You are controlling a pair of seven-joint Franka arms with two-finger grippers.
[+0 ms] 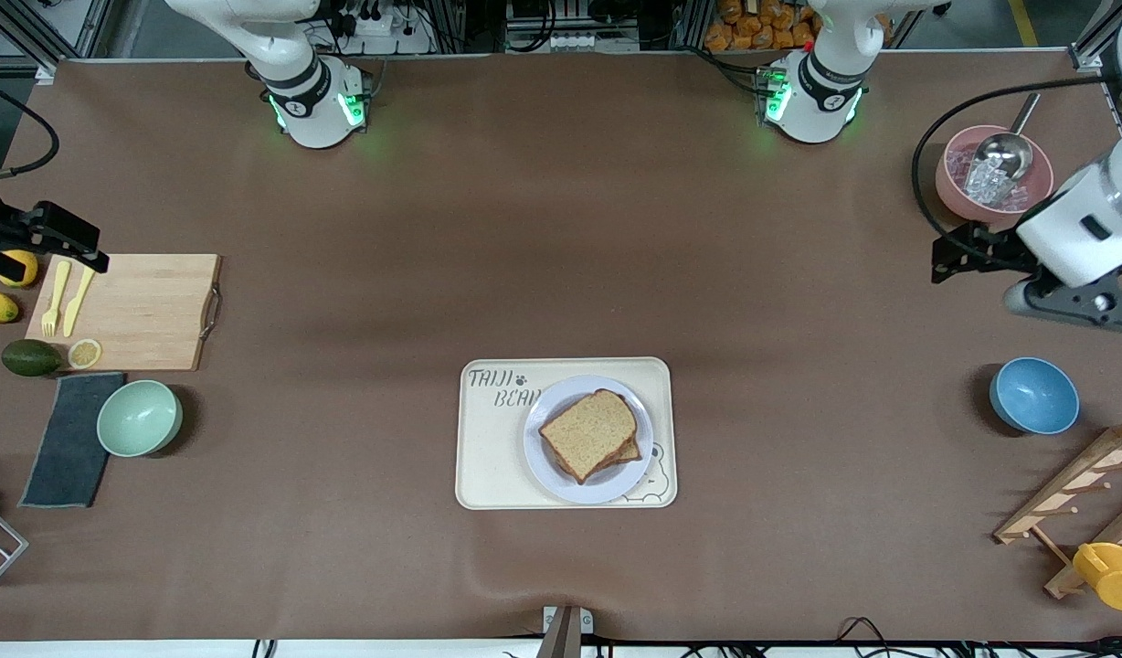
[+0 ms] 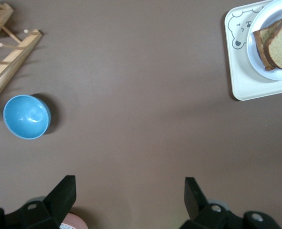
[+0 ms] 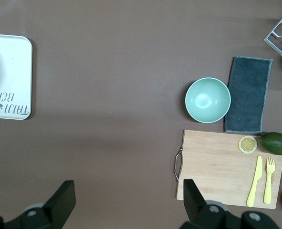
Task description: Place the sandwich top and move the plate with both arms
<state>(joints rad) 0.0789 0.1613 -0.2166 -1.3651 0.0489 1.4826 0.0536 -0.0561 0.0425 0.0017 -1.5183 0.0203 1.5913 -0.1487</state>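
Resting on the plate, the sandwich top covers another slice; the plate sits on a cream tray in the middle of the surface. The left gripper hangs with fingers wide over the surface near a pink bowl and a blue bowl. The right gripper hangs with fingers wide over a cutting board, holding nothing.

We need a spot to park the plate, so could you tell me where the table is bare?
Bare cloth runs between the tray and the green bowl, and between the tray and the blue bowl. Crowded: around the cutting board and the wooden rack.
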